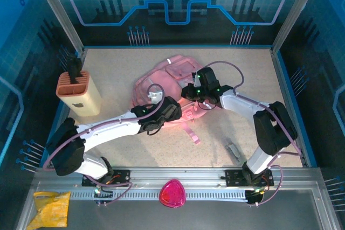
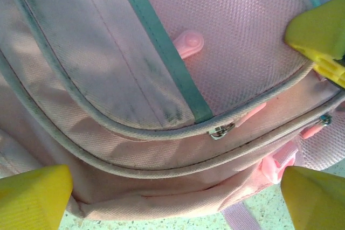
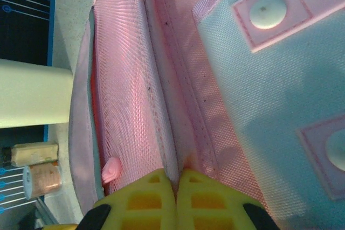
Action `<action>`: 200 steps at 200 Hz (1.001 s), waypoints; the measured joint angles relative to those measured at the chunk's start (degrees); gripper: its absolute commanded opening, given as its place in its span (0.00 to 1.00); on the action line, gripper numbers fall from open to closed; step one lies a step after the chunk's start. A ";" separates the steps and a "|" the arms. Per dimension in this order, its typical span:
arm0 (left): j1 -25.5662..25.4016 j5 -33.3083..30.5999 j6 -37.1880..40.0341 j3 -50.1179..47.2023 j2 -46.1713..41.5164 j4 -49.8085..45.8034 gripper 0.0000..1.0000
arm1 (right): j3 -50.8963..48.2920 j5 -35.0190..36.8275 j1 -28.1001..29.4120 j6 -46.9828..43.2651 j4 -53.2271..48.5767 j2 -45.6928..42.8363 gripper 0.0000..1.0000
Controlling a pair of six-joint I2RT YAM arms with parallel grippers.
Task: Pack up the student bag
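Item: student bag point(image 1: 170, 87), flat at table centre, under both arms.
Right gripper point(image 3: 177, 179): fingers together, pinching a bag seam.
Left gripper point(image 1: 173, 110): jaws wide apart. I see the zip slider point(image 2: 221, 131) between them, with the seam running across their span. I judge the left arm nearer the slider.

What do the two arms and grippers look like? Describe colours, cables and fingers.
The left arm and the right arm look alike: white links joined by bulky black joint housings, a pale purple cable looping along each. Small green lights glow on the right wrist. The left gripper's fingers are plain yellow; the right gripper's fingers are yellow with a moulded grid of recesses.
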 measured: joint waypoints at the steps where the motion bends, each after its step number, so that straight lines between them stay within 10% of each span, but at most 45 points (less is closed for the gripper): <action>1: -0.04 -0.04 -0.07 0.09 0.07 -0.11 0.99 | 0.00 0.00 0.00 0.09 0.00 0.00 0.00; 200: 1.44 -6.73 -12.52 7.06 9.90 -3.02 0.99 | -1.77 0.24 1.75 6.29 5.77 -0.74 0.00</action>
